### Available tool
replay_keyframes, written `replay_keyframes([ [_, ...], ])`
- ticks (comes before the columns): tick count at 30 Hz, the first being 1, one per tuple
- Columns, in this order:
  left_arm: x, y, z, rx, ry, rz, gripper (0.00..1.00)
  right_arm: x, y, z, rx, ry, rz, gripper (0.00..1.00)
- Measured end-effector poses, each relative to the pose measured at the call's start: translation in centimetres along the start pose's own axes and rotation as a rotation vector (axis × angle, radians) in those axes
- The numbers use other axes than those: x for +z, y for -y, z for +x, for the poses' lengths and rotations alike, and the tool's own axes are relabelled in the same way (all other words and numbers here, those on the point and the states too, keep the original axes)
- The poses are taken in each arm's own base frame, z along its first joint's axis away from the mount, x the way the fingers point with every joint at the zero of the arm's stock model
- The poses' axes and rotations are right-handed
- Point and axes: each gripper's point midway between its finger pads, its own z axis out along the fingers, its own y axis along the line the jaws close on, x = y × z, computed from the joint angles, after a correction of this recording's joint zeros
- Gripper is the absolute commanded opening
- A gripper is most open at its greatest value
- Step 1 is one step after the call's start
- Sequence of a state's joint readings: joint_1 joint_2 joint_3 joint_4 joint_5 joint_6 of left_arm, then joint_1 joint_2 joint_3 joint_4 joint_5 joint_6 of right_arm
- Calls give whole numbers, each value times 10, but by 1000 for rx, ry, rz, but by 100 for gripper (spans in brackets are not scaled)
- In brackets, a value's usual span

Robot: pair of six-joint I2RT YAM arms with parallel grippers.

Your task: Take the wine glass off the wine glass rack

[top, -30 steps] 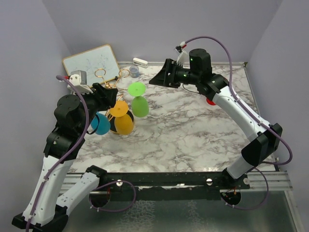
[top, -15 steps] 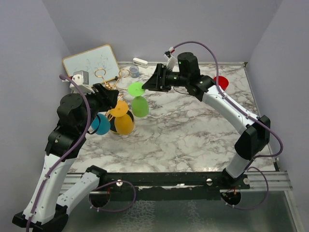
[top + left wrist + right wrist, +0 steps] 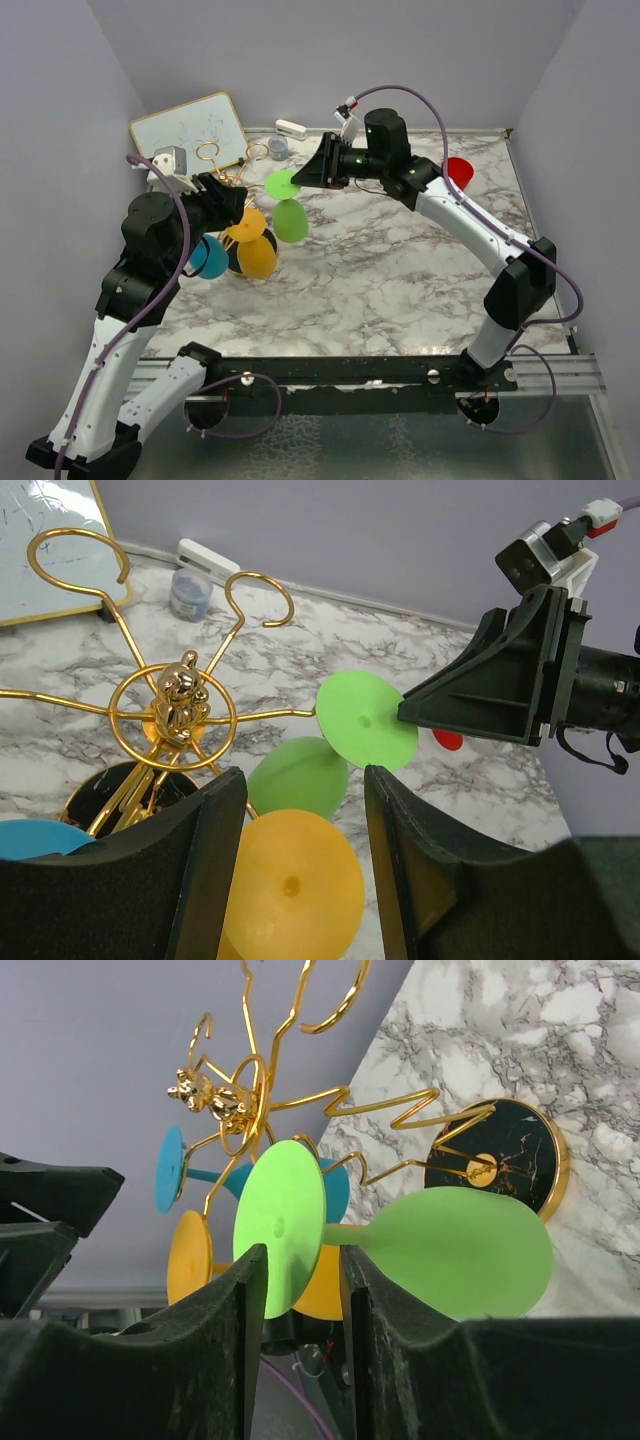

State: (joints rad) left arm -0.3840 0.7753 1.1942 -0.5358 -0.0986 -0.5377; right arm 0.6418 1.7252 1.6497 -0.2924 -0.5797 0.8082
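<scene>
Top view: your green glass hangs upside down on the right side of the rack, foot up, bowl down, long axis near vertical. It looks like opaque matte plastic, with a flat round foot and an egg-shaped bowl. The rack is shiny gold wire with curled hooks and stands far left on the marble-pattern table. Your right claw points left at the foot, tip just beside its rim. The left claw sits over the rack's near side, above an orange glass and a blue glass. A whiteboard leans behind.

Left wrist: left claw has its jaws wide apart and holds nothing. The green glass shows between the fingers, its foot disc tilted toward the right claw, whose tip meets the disc's edge. You can't tell contact from here. The rack has a small gold figure on the stem top and wire arms spreading out.

Right wrist: right claw is parted and not clamped. The lower rim of the green glass foot sits at the mouth of the gap, the stem runs straight away from the disc, and the bowl points at the table. Round dark base, gold rim, marbled face
</scene>
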Motion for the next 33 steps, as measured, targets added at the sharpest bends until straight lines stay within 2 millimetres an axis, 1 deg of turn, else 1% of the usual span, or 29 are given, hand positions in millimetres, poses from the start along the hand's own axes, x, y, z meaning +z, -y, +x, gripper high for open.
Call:
replay_keyframes([
  [11,0,-2,4,0,-16,-10,54,0,-7,-2,2,3,-32,15],
  [17,0,-3,4,0,-17,-15,54,2,-7,0,11,-9,-37,2],
  [21,0,-3,4,0,-17,-16,53,2,-8,1,19,-13,-43,1],
  [33,0,-4,4,-4,-16,-17,53,2,-21,-2,62,-7,-105,1],
])
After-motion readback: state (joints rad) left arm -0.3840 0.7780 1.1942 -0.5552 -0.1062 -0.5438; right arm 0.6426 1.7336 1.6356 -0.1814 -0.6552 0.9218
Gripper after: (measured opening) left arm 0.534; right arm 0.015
